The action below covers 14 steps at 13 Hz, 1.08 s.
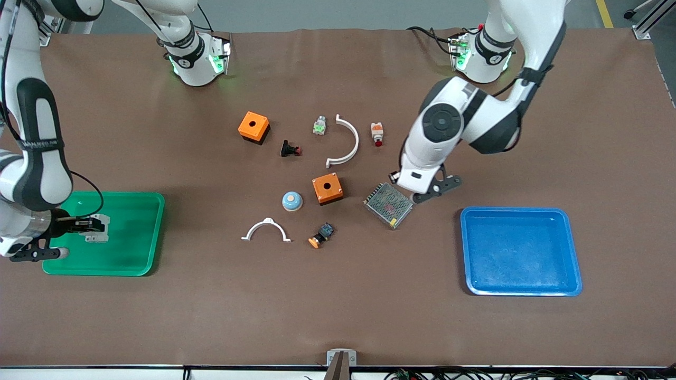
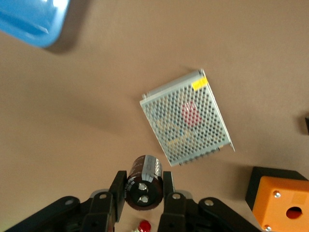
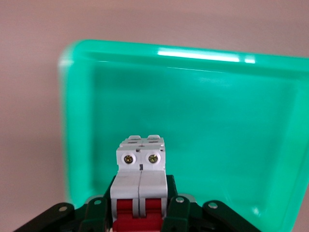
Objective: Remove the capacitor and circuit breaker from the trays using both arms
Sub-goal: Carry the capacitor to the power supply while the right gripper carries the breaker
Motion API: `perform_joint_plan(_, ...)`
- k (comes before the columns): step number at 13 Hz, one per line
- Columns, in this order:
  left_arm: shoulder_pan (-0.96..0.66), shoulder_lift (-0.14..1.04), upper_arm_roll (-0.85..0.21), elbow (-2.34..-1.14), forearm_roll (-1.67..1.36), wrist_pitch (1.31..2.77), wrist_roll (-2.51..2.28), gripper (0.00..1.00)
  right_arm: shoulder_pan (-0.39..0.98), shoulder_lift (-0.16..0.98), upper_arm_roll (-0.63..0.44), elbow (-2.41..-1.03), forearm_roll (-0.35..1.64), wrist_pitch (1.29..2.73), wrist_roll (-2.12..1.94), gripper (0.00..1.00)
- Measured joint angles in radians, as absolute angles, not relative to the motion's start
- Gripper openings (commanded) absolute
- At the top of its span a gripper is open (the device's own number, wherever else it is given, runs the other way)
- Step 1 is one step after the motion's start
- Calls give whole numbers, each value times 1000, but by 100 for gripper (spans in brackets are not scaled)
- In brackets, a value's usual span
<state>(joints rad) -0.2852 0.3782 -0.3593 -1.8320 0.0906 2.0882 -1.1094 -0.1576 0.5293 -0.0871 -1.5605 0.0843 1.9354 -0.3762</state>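
**Both parts gripped: capacitor clear of its tray, circuit breaker not yet out**

The left gripper (image 2: 144,200) hangs over the bare desk (image 1: 369,316) beside the mesh-covered power supply (image 1: 388,205), its fingers (image 2: 118,191) closed on the capacitor (image 2: 143,182); in the left wrist view the black cylinder sits between the pads with its shiny end toward the camera. Seen from the front camera, the blue tray (image 1: 520,251) lies at about four o'clock from this gripper and holds nothing, so the capacitor is already out. The right gripper (image 3: 140,212) is over the green tray (image 1: 103,234) at the right arm's end of the desk, fingers (image 3: 91,215) clamped on the circuit breaker (image 3: 141,179), red levers toward the wrist, screw terminals outward. The block is lifted off the tray floor.

Risks, as judged from here. The round capacitor is pinched across its curved body and could roll or twist out if the arm jolts. Set down at this spot, it could land on the power supply or roll toward the orange box (image 1: 327,188), at roughly nine o'clock. The breaker may catch the green tray's raised rim on a low sideways exit, dragging the tray or shifting the grip
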Motion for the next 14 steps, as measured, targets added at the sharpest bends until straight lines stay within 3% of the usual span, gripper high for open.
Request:
perform_joint_plan(4, -358, 445, -361, -1837, 91, 2166, -1244, 0, 62, 353, -76, -1691, 114, 1866, -130, 0)
perform_joint_plan(9, -466, 571, -360, -1840, 98, 2310, -1395, 0, 332, 223, -74, -2052, 160, 2199, 179, 0)
perform_joint_plan(13, -473, 605, -357, -1840, 101, 2341, -1422, 17, 503, 219, -75, -2241, 160, 2469, 377, 0)
perform_joint_plan(14, -473, 612, -356, -1840, 104, 2347, -1424, 26, 526, 222, -76, -2268, 160, 2497, 404, 0)
